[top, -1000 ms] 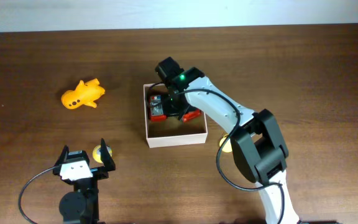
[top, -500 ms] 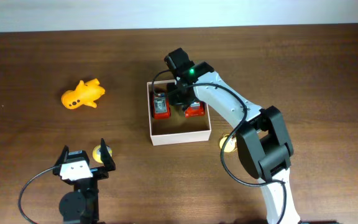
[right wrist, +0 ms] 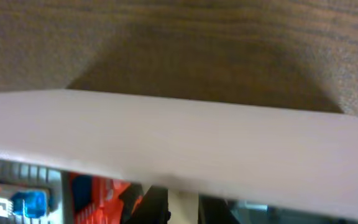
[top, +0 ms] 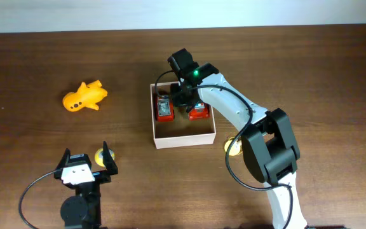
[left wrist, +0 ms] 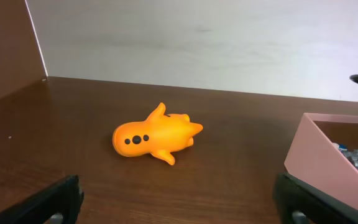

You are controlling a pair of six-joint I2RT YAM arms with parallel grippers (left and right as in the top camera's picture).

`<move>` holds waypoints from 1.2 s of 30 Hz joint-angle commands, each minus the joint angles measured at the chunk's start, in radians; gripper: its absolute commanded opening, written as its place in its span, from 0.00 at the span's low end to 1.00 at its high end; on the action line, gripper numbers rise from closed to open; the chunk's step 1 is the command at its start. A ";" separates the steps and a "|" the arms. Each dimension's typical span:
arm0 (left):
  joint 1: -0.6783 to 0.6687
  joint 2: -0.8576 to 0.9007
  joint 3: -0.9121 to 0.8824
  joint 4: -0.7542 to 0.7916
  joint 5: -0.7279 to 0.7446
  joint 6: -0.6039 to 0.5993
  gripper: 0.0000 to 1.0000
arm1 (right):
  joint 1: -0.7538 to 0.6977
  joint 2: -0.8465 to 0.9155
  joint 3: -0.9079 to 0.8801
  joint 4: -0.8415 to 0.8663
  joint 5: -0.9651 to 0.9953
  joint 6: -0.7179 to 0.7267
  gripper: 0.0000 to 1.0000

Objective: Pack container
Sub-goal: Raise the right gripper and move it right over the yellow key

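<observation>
Overhead, the right gripper hangs in the container, red toys flanking its fingers — clenched or not, I cannot tell. Left wrist: the left gripper gapes, released — orange toy beyond its fingertips. Right wrist: container wall directly before the fingers.

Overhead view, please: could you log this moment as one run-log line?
right gripper: over container; red toys: inside container; orange toy: on table; left gripper: open
</observation>
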 commanded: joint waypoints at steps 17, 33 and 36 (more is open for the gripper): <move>0.006 -0.008 -0.002 -0.005 0.008 0.016 0.99 | -0.032 -0.012 0.542 -0.525 0.081 -0.171 0.28; 0.006 -0.008 -0.002 -0.005 0.008 0.016 0.99 | -0.366 -0.012 0.634 -0.835 0.119 -0.107 0.71; 0.006 -0.008 -0.002 -0.005 0.008 0.016 0.99 | -0.411 -0.029 0.632 -0.869 0.098 -0.128 0.70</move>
